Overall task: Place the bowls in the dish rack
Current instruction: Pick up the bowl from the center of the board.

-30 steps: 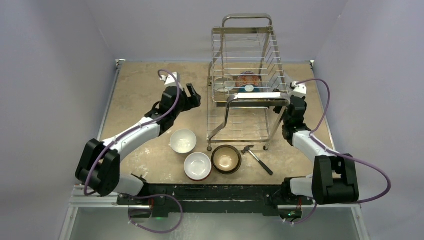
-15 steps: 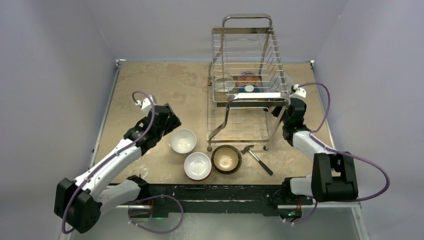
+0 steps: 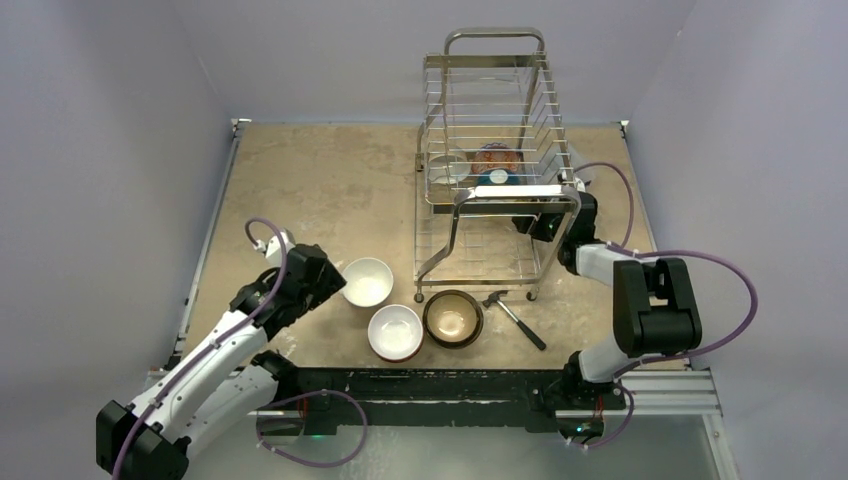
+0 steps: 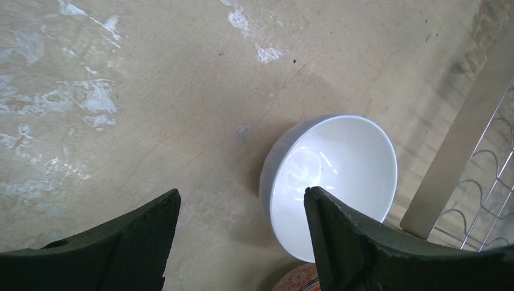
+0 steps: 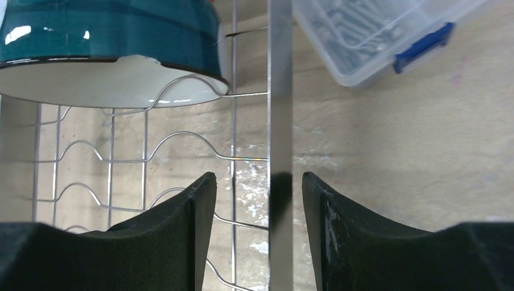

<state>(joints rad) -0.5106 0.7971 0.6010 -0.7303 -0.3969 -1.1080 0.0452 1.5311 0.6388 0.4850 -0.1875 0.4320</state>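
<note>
Nearest, a glossy white-lined bowl and a copper-brown bowl sit side by side on the mottled table. The left gripper gapes empty beside a smooth white bowl. Beyond, the right gripper loosely straddles a flat chrome side rail of the wire dish rack, unclosed. A teal-glazed bowl rests inside.

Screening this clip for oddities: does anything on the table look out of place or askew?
A small hammer lies beside the brown bowl, near the dish rack's front foot: a tool among dishes. Also, the right hand straddles a rack side rail, not a bowl.
</note>
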